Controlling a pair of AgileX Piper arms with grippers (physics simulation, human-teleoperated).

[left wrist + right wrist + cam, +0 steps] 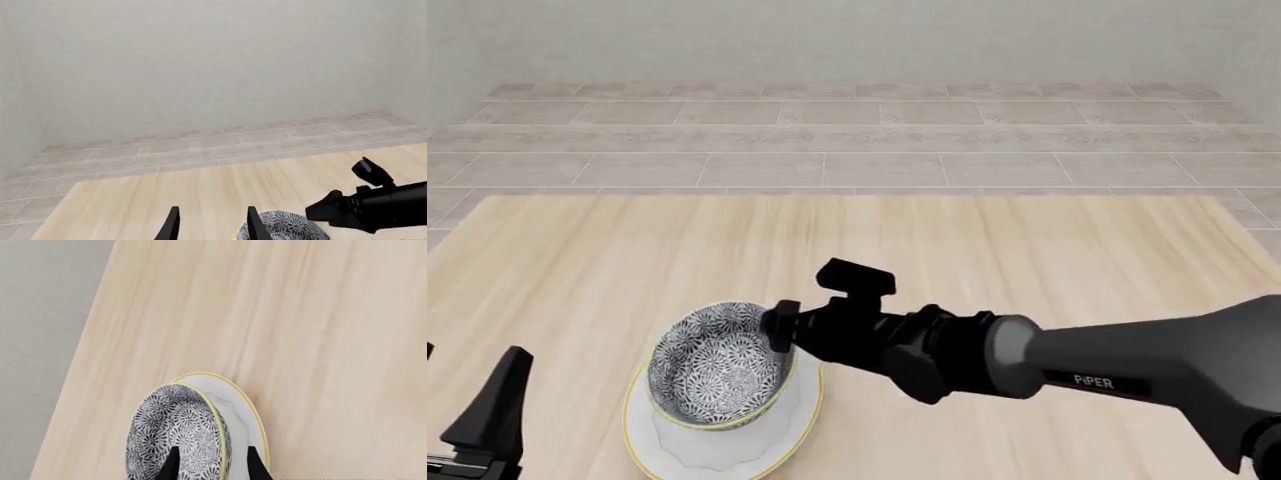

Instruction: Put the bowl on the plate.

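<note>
Pale wood grain runs across the worktop (988, 240), and on it, near my side, sits the plate (798, 420) with the bowl (721, 365) over it. My right tool (210, 465) has its two fingers astride the bowl's rim on the side nearest that arm, one finger inside the patterned hollow and one outside, open around the bowl wall. In the front view the tool's fingertips are hidden behind the bowl and the arm's own black body, so the gap itself shows only from the right wrist. The bowl sits level, its mouth facing up; whether its base rests on the plate I cannot tell, since the bowl covers that spot.

My left tool (210, 225) hangs off to the far side of the bowl from the right tool, apart from it, fingers spread with nothing between them. Only its fingertips show at the frame edges. From the left wrist the bowl is cut off to a sliver.
</note>
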